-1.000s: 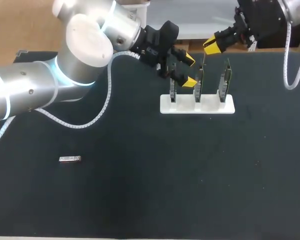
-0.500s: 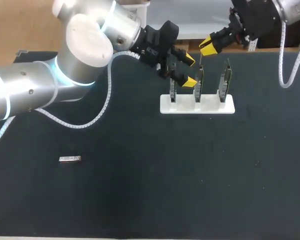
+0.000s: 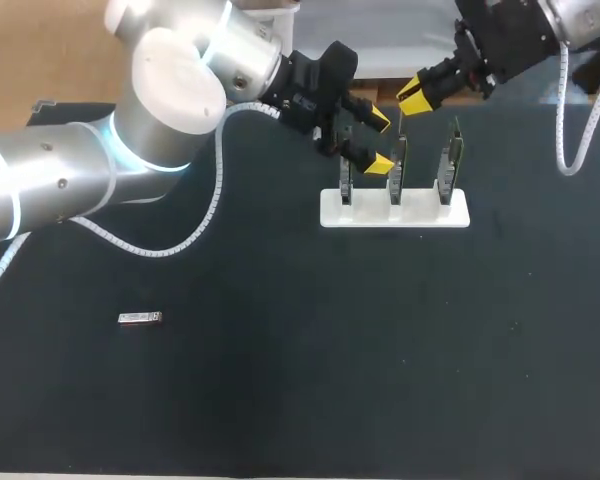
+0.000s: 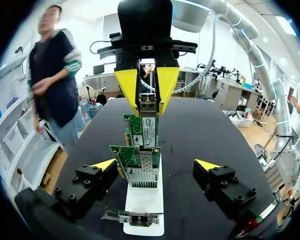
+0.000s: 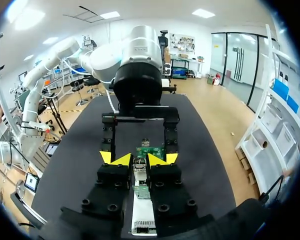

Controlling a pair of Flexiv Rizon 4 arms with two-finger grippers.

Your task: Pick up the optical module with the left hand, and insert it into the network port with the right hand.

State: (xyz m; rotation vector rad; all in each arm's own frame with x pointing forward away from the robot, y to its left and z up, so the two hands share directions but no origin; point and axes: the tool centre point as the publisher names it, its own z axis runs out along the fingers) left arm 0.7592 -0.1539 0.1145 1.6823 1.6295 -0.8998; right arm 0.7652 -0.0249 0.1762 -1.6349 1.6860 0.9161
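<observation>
Above the white stand (image 3: 395,210) of upright network cards (image 4: 141,160), the right gripper (image 4: 147,92) is clamping the optical module (image 4: 148,117) between its fingers and holding it just over the cards, so pickup and handover are looking done. The left gripper (image 4: 156,167) is hanging at the stand, fingers wide apart and gripping nothing. Seating the module in a network port is what is remaining, by my judgement. A second module (image 3: 140,318) is lying well apart on the table (image 3: 280,400).
</observation>
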